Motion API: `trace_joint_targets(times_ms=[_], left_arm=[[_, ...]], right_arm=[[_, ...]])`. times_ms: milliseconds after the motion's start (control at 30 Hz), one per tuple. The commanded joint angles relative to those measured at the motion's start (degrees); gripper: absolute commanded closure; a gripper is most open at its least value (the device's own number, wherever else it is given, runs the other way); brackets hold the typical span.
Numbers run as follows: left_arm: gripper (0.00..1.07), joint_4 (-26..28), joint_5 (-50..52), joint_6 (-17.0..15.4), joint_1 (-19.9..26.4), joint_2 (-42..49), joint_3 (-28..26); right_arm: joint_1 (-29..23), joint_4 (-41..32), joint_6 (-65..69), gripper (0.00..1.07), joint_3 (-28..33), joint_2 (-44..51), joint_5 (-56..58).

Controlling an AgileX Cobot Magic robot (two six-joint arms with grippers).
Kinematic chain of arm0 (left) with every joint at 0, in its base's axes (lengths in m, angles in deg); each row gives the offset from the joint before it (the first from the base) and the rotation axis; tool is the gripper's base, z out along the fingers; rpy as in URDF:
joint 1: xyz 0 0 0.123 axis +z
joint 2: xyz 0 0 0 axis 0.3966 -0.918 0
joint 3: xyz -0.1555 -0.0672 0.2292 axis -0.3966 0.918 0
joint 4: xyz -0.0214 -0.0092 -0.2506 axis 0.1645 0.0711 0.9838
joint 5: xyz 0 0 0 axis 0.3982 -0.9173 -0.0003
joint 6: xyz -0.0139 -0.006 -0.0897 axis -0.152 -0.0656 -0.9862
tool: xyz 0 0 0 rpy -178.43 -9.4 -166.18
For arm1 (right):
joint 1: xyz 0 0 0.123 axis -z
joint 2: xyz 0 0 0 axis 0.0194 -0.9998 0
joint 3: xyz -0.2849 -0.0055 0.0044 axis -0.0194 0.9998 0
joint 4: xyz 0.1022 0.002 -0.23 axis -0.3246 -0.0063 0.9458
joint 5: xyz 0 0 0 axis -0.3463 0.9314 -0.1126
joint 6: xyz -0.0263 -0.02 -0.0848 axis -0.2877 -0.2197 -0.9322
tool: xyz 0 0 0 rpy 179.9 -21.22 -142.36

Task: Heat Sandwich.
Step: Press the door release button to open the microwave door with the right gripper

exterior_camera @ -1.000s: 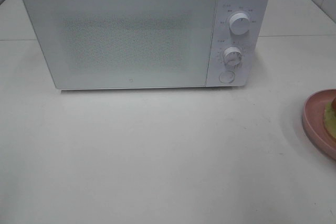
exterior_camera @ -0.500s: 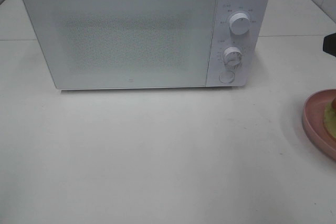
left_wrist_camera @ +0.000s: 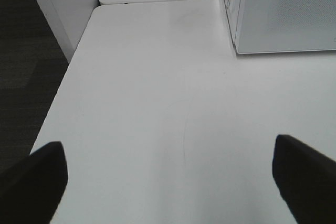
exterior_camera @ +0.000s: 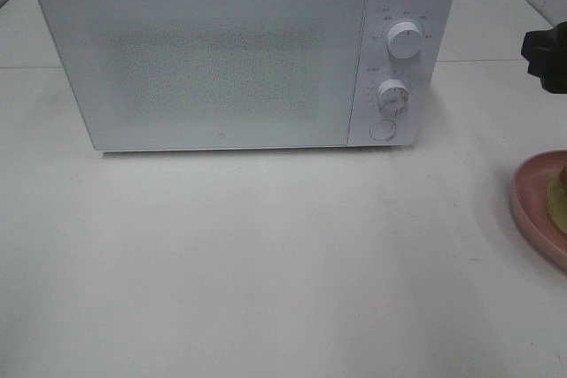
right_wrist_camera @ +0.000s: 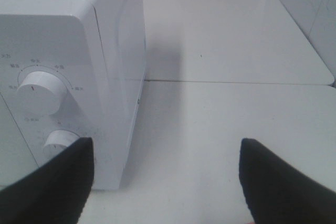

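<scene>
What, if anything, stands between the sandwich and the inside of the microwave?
The microwave door is shut and blocks the way in. The sandwich sits on the pink plate at the right edge; nothing else visible lies between them.

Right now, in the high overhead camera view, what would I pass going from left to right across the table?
Microwave door → control panel with two dials → pink plate at the right edge.

Left gripper [left_wrist_camera: 168,179], right gripper [right_wrist_camera: 167,174]: jaws apart.
</scene>
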Motion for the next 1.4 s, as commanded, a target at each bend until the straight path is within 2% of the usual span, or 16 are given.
trace_joint_targets(times_ms=[33, 167, 333, 433, 533, 600, 700, 733, 833, 933, 1000, 1033, 1133, 1400], left_arm=[[0.02, 0.1, 1.0, -0.2, 0.4, 1.6, 0.1], [0.02, 0.1, 1.0, -0.2, 0.4, 1.6, 0.1], [0.02, 0.1, 1.0, -0.2, 0.4, 1.6, 0.1], [0.02, 0.1, 1.0, -0.2, 0.4, 1.6, 0.1], [0.02, 0.1, 1.0, -0.2, 0.4, 1.6, 0.1], [0.02, 0.1, 1.0, -0.2, 0.4, 1.6, 0.1], [0.02, 0.1, 1.0, -0.2, 0.4, 1.6, 0.1], [0.02, 0.1, 1.0, -0.2, 0.4, 1.6, 0.1], [0.02, 0.1, 1.0, -0.2, 0.4, 1.6, 0.1], [0.02, 0.1, 1.0, -0.2, 0.4, 1.6, 0.1], [0.02, 0.1, 1.0, -0.2, 0.4, 1.6, 0.1], [0.02, 0.1, 1.0, -0.2, 0.4, 1.6, 0.1], [0.02, 0.1, 1.0, -0.2, 0.4, 1.6, 0.1], [0.02, 0.1, 1.0, -0.2, 0.4, 1.6, 0.1]], right_arm=[[-0.1, -0.6, 0.0, 0.32, 3.1, 0.1, -9.1], [-3.7, -3.7, -3.4, 0.32, 7.0, -0.6, -16.2], [-8.4, -9.5, -9.0, 0.32, 8.4, -4.2, -20.6], [-13.8, -17.1, -12.3, 0.32, 8.9, -8.1, -26.2], [-16.9, -20.9, -13.5, 0.32, 8.9, -9.9, -28.7], [-21.3, -26.4, -15.4, 0.32, 8.9, -12.4, -33.1], [-24.1, -30.3, -16.1, 0.32, 8.9, -14.2, -36.2], [-26.9, -33.8, -16.2, 0.32, 8.9, -16.2, -38.4], [-30.0, -37.4, -16.2, 0.32, 8.9, -17.8, -40.5], [-35.3, -44.2, -16.9, 0.32, 8.9, -21.3, -44.3], [-36.5, -45.3, -17.2, 0.32, 8.9, -22.1, -45.4], [-39.1, -47.0, -17.3, 0.32, 8.9, -23.9, -47.6], [-42.3, -47.3, -17.2, 0.32, 8.9, -27.3, -50.6], [-45.5, -51.6, -15.2, 0.32, 8.9, -31.3, -52.0]])
